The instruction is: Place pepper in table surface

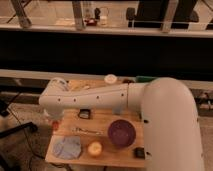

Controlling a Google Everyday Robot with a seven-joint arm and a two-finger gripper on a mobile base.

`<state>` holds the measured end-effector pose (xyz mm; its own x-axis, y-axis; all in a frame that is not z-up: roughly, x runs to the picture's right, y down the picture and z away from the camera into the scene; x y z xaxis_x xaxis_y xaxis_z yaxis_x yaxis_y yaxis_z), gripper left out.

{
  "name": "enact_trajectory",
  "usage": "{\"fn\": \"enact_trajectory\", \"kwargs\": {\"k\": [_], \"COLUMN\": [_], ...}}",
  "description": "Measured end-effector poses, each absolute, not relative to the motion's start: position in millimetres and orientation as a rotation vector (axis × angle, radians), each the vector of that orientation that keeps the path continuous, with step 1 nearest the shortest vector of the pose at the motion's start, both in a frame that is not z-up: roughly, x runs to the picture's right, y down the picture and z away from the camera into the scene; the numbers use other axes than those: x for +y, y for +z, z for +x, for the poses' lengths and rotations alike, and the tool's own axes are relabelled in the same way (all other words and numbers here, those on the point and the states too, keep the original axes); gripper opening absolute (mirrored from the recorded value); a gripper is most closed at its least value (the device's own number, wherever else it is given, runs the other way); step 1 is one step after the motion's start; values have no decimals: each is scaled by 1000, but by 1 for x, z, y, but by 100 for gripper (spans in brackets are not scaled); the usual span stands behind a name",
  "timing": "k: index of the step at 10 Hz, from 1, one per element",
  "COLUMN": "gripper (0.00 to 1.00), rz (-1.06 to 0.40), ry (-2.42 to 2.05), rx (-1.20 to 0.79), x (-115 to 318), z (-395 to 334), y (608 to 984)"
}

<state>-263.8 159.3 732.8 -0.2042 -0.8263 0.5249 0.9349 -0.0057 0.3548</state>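
The white arm (pixel 100 97) reaches from the right across the light-brown wooden table surface (pixel 102 120) to its left side. The gripper (pixel 54 119) hangs at the arm's left end, over the table's left edge. A small reddish-orange pepper (pixel 55 125) shows right under the gripper, at or above the tabletop. Whether the gripper touches the pepper cannot be told.
A purple bowl (pixel 121 132) stands at the middle right. A pale yellow-orange round object (pixel 94 148) and a blue-grey cloth (pixel 67 147) lie near the front edge. Small black objects (pixel 84 114) (pixel 139 152), a white round item (pixel 110 78) and a green tray (pixel 145 79) are also here.
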Motion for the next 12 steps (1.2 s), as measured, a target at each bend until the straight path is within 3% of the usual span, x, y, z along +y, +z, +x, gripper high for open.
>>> {"fn": "enact_trajectory", "kwargs": {"k": [9,12], "gripper": [4,4], "rz": [-238,-267], "ry": [-1591,-1555], "rx": [-768,-784], "x": [167,177], "z": [-264,-268], "y": [755,781]}}
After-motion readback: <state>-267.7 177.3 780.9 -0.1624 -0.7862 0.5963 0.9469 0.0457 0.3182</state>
